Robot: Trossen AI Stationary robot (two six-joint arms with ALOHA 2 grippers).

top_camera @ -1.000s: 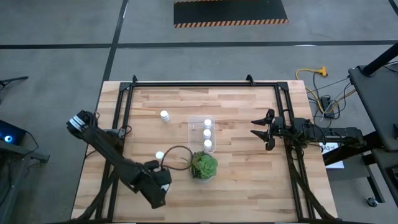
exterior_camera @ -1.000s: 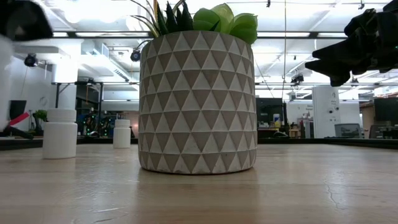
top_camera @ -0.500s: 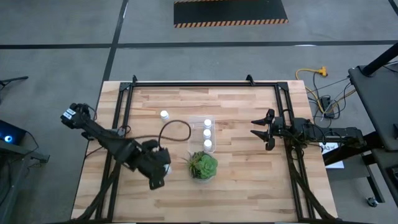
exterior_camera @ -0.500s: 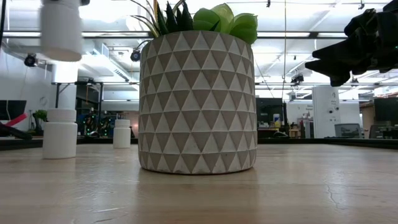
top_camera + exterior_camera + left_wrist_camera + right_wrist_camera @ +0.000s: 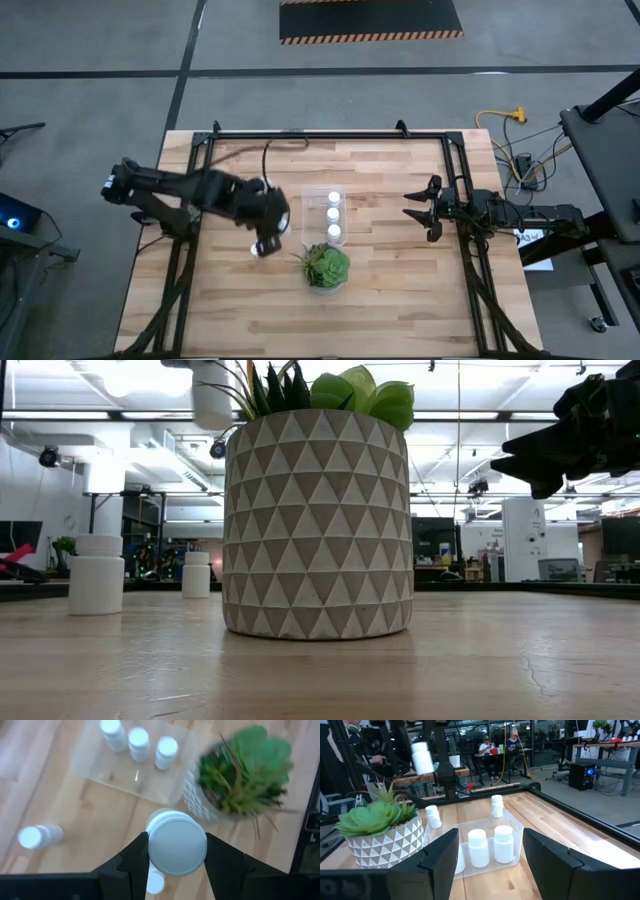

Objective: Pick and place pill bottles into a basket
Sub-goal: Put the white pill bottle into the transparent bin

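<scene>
My left gripper [image 5: 268,218] is shut on a white pill bottle [image 5: 176,845] in the air, just left of the basket; the bottle also shows in the low view [image 5: 213,398]. The clear basket [image 5: 312,205] holds three upright bottles [image 5: 333,213]. Two more bottles stand on the table: one near the gripper [image 5: 259,248] and one farther back, partly behind my left arm [image 5: 40,835]. My right gripper [image 5: 420,212] hangs open and empty to the right of the basket. My left gripper pinches the bottle between its two fingers [image 5: 135,852], one on each side of its upper part by the cap [image 5: 176,842]. The fingers point down from above. The bottle hangs upright, cap up, lifted well clear of the table.
A green plant in a patterned round pot [image 5: 327,266] stands just near-side of the basket, close to my left gripper. Black rails run along the table's left [image 5: 195,190] and right [image 5: 455,170] sides. People sit in the room beyond the table.
My left gripper has carried the bottle from near the table's front edge toward the far edge and to the right, up to the basket's left side. The bottle has stayed upright and clear of the table.
</scene>
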